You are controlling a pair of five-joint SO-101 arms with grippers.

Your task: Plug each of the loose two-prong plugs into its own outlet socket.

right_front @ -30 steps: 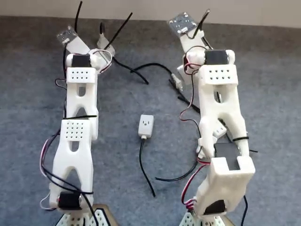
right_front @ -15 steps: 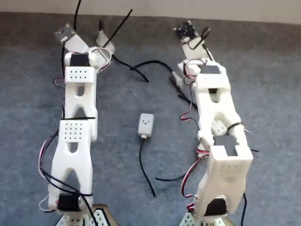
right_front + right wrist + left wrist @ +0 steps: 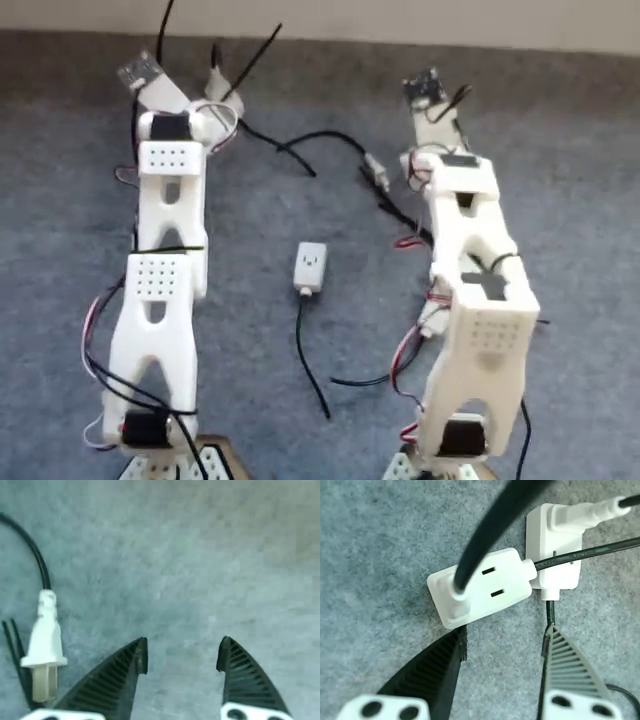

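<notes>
Plug insertion appears partly done. Nearest the arm bases, the central socket (image 3: 310, 265) lies face up on the carpet (image 3: 560, 200) between the two arms, its slots vacant and its cord trailing toward the bases.

Farther out, one loose plug (image 3: 44, 642) lies flat on the carpet, prongs exposed, just beside the right gripper (image 3: 183, 647). That gripper's jaws are spread and hold nothing.

At the far end, the left gripper (image 3: 506, 640) hovers with jaws spread just short of a far socket (image 3: 485, 587), gripping nothing. Two slots there are bare. It also holds a seated white plug with a black cord (image 3: 490, 535). Touching it is a white block (image 3: 555, 555) that seems to carry a seated white connector; this cannot be confirmed.

Judgement: the visible loose plug remains to be grasped, aligned and inserted.
</notes>
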